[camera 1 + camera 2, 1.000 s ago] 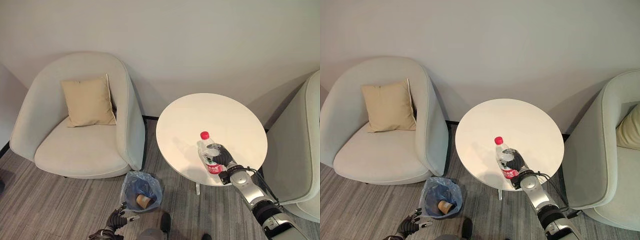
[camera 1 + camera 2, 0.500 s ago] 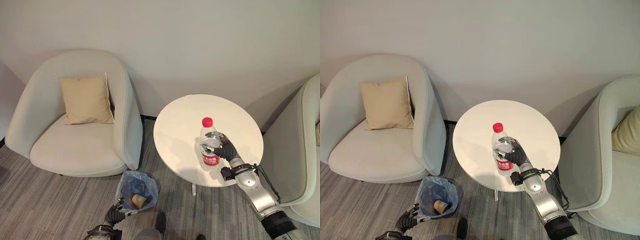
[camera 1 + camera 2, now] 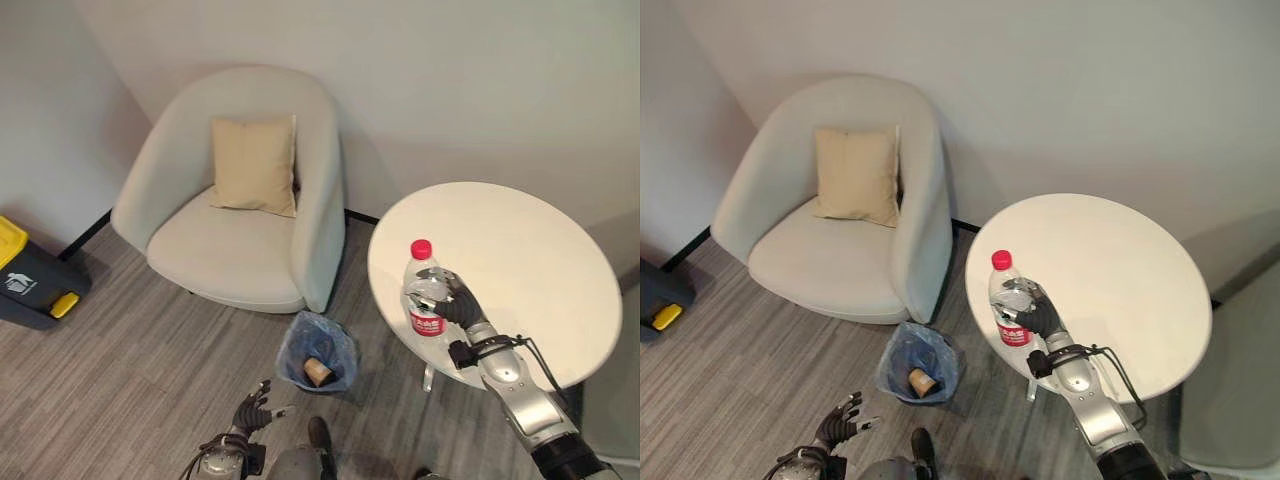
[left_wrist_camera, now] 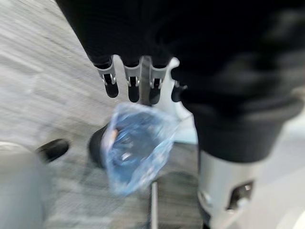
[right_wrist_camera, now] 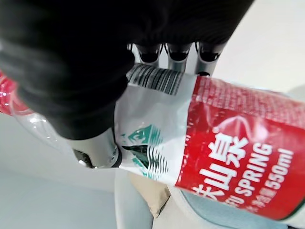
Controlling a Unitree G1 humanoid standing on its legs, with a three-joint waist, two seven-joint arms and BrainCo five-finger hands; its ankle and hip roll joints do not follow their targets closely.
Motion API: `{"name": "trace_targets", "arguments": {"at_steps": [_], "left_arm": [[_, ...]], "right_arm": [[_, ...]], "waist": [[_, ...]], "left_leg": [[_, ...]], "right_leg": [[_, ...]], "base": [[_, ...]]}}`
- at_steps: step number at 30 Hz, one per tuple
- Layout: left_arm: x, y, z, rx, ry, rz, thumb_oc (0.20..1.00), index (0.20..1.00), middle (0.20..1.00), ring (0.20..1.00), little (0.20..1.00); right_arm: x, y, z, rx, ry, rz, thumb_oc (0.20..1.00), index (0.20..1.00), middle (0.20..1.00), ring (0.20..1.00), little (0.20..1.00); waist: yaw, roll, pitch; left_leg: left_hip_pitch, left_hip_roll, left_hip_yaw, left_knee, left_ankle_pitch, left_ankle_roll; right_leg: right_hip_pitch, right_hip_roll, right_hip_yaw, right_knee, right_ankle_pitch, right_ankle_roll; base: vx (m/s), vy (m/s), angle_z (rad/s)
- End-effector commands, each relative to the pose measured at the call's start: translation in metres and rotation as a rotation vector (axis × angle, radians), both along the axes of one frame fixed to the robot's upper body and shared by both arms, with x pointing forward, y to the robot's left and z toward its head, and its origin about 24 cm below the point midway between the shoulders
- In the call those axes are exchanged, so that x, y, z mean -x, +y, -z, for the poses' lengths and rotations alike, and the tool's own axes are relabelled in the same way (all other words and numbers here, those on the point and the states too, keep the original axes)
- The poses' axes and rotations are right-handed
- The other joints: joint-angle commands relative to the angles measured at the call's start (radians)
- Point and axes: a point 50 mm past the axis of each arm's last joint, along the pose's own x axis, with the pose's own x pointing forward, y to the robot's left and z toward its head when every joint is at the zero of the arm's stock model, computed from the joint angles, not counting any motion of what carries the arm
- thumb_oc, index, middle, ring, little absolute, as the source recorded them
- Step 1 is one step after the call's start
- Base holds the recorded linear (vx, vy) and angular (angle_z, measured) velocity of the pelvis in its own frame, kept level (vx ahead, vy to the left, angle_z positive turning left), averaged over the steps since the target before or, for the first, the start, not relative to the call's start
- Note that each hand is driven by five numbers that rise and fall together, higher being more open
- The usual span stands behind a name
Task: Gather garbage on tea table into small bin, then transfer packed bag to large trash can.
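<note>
the bottle (image 5: 214, 143), by the near edge of the tea table (image 3: 520, 240), wears a red and white label (image 3: 426, 322). on the red band runs white lettering with a figure for the volume. the white part carries a black barcode (image 5: 157, 78) and a green emblem (image 5: 143, 143). well left of the tea table, the large trash can (image 3: 35, 285) bears a white sign (image 3: 15, 283), too small to read.
</note>
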Motion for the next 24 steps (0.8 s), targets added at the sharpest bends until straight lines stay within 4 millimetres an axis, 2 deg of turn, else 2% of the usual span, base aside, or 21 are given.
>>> {"name": "trace_targets", "arguments": {"at_steps": [1, 2, 3, 4, 6, 7, 10, 13, 16, 20, 23, 24], "left_arm": [[-0.005, 0.015, -0.006, -0.079, -0.029, 0.032, 1.0, 1.0, 1.0, 1.0, 1.0], [-0.007, 0.017, -0.007, -0.085, -0.035, 0.032, 1.0, 1.0, 1.0, 1.0, 1.0], [-0.011, 0.022, -0.012, -0.097, -0.055, 0.028, 1.0, 1.0, 1.0, 1.0, 1.0], [-0.013, 0.024, -0.014, -0.102, -0.063, 0.023, 1.0, 1.0, 1.0, 1.0, 1.0], [-0.02, 0.025, -0.02, -0.104, -0.098, 0.02, 1.0, 1.0, 1.0, 1.0, 1.0], [-0.022, 0.026, -0.022, -0.104, -0.111, 0.019, 1.0, 1.0, 1.0, 1.0, 1.0], [-0.025, 0.027, -0.024, -0.11, -0.121, 0.025, 1.0, 1.0, 1.0, 1.0, 1.0], [-0.03, 0.025, -0.026, -0.104, -0.138, 0.032, 1.0, 1.0, 1.0, 1.0, 1.0], [-0.028, 0.025, -0.025, -0.107, -0.129, 0.049, 1.0, 1.0, 1.0, 1.0, 1.0], [-0.028, 0.024, -0.023, -0.109, -0.12, 0.055, 1.0, 1.0, 1.0, 1.0, 1.0], [-0.04, 0.021, -0.028, -0.119, -0.15, 0.064, 1.0, 1.0, 1.0, 1.0, 1.0], [-0.041, 0.022, -0.029, -0.119, -0.151, 0.063, 1.0, 1.0, 1.0, 1.0, 1.0]], "right_arm": [[-0.014, 0.019, -0.033, -0.049, -0.167, -0.069, 0.2, 0.2, 0.2, 0.2, 0.2], [-0.015, 0.022, -0.033, -0.051, -0.166, -0.077, 0.2, 0.2, 0.2, 0.2, 0.2], [-0.016, 0.028, -0.034, -0.056, -0.167, -0.098, 0.2, 0.2, 0.2, 0.2, 0.2], [-0.016, 0.03, -0.033, -0.056, -0.164, -0.106, 0.2, 0.2, 0.2, 0.2, 0.2], [-0.015, 0.033, -0.035, -0.053, -0.17, -0.122, 0.2, 0.2, 0.2, 0.2, 0.2], [-0.015, 0.032, -0.036, -0.049, -0.174, -0.126, 0.2, 0.2, 0.2, 0.2, 0.2], [-0.016, 0.036, -0.04, -0.036, -0.188, -0.154, 0.2, 0.2, 0.2, 0.2, 0.2], [-0.017, 0.041, -0.038, -0.004, -0.172, -0.207, 0.2, 0.2, 0.2, 0.2, 0.2], [-0.013, 0.045, -0.035, 0.04, -0.154, -0.267, 0.2, 0.2, 0.2, 0.2, 0.2], [-0.015, 0.056, -0.034, 0.111, -0.152, -0.337, 0.2, 0.2, 0.2, 0.2, 0.2], [-0.024, 0.077, -0.041, 0.163, -0.186, -0.409, 0.2, 0.2, 0.2, 0.2, 0.2], [-0.025, 0.078, -0.041, 0.164, -0.188, -0.409, 0.2, 0.2, 0.2, 0.2, 0.2]], "waist": [[0.018, -0.023, -0.044], [0.019, -0.022, -0.043], [0.024, -0.024, -0.04], [0.019, -0.023, -0.036], [0.005, -0.023, -0.027], [0.003, -0.024, -0.025], [0.002, -0.025, -0.019], [-0.002, -0.032, 0.014], [0.009, -0.041, 0.025], [0.021, -0.039, 0.036], [0.039, -0.033, 0.095], [0.036, -0.033, 0.093]], "left_leg": [[0.018, 0.026, -0.086, 0.054, -0.129, -0.053], [0.022, 0.018, -0.084, 0.052, -0.136, -0.045], [0.027, 0.005, -0.087, 0.049, -0.144, -0.028], [0.031, 0.001, -0.094, 0.044, -0.145, -0.024], [0.043, -0.014, -0.116, 0.027, -0.146, -0.016], [0.047, -0.021, -0.126, 0.022, -0.146, -0.012], [0.057, -0.036, -0.157, 0.003, -0.144, -0.009], [0.045, -0.059, -0.223, 0.028, -0.149, -0.009], [0.014, -0.072, -0.257, 0.06, -0.15, -0.019], [-0.023, -0.067, -0.279, 0.08, -0.144, -0.034], [-0.11, -0.069, -0.314, 0.125, -0.129, -0.048], [-0.116, -0.069, -0.316, 0.128, -0.13, -0.048]], "right_leg": [[-0.07, 0.011, 0.122, 0.062, -0.083, 0.005], [-0.085, -0.004, 0.126, 0.092, -0.078, 0.015], [-0.122, -0.021, 0.158, 0.156, -0.07, 0.027], [-0.147, -0.014, 0.186, 0.185, -0.066, 0.03], [-0.201, 0.034, 0.279, 0.204, -0.072, 0.027], [-0.215, 0.05, 0.305, 0.191, -0.071, 0.027], [-0.249, 0.076, 0.34, 0.131, -0.047, 0.019], [-0.29, 0.105, 0.397, 0.128, -0.031, 0.016], [-0.266, 0.102, 0.386, 0.102, -0.03, 0.001], [-0.262, 0.102, 0.35, 0.084, -0.03, -0.01], [-0.328, 0.095, 0.317, 0.127, -0.037, -0.024], [-0.333, 0.094, 0.315, 0.131, -0.039, -0.024]], "base": [[0.15, 0.355, 0.1], [0.15, 0.383, -0.05], [0.11, 0.255, -0.1], [0.11, 0.204, -0.14], [0.08, 0.103, -0.01], [0.04, 0.051, 0.13], [0.08, 0.011, 0.32], [0.02, -0.03, 0.54], [-0.01, -0.075, 0.73], [-0.04, -0.071, 0.46], [-0.15, -0.063, 0.24], [-0.18, -0.044, 0.23]]}}
